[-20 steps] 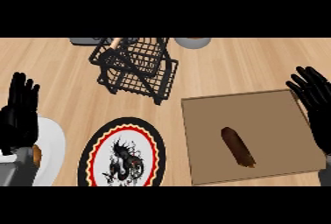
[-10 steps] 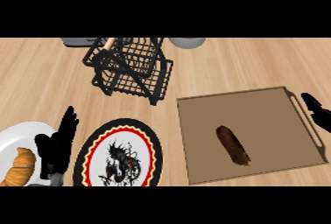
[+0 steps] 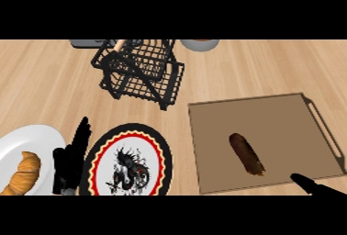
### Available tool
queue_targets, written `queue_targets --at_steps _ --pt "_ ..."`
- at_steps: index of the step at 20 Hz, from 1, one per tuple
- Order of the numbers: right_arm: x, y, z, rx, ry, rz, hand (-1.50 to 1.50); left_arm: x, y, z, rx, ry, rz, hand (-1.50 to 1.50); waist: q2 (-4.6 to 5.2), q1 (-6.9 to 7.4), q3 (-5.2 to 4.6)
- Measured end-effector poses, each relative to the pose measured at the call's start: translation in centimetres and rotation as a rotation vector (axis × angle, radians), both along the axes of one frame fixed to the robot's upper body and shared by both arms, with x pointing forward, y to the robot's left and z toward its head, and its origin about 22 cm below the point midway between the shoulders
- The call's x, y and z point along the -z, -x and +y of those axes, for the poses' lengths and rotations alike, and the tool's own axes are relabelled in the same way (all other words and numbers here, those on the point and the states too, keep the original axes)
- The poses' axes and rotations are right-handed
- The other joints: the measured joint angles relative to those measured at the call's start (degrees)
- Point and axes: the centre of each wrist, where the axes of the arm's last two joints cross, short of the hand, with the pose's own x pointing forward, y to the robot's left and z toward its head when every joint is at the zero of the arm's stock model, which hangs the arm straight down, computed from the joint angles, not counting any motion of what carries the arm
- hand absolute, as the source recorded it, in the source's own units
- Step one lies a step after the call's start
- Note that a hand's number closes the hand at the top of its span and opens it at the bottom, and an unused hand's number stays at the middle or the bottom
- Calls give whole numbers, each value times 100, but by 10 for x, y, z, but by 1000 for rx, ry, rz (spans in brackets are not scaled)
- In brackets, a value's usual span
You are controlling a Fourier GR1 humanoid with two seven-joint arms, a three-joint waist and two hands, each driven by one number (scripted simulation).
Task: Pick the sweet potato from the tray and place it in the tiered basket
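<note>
Now low at the tray's (image 3: 271,110) near corner: right hand (image 3: 313,186), fingertip just short of the sweet potato (image 3: 245,153). Left hand (image 3: 71,158) edge-on.

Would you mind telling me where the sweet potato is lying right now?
In the head view the sweet potato lies on the brown tray at the right, below the tiered basket and just up-left of the right hand.

Soft, even light is washing over my counter (image 3: 41,92), bright and glare-free, with the tiered basket (image 3: 139,69) casting hardly any shadow and my tray (image 3: 271,114) showing crisp from edge to edge.
</note>
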Motion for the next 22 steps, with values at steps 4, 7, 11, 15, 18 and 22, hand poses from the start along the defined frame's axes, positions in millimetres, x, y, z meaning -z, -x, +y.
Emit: queue_targets --at_steps 4,7,11,15,18,22 --pt "-4 20 5 9 186 214 -150 -1 2 0 5 -3 -5 0 1 20 -13" --pt "-8 28 8 41 322 343 -150 -1 3 -3 16 -2 -9 0 10 61 -26" --pt "-8 25 11 119 437 468 -150 -2 1 -6 27 -5 -5 0 24 129 -26" --pt "-10 20 25 193 510 524 -150 -3 1 -9 37 -6 -1 0 22 188 -20" --pt "-8 14 41 247 563 547 -150 -2 0 -13 47 -4 -2 0 25 236 -14" --pt "1 11 73 291 655 511 -150 -1 -1 -12 52 -1 -4 0 27 287 -4"
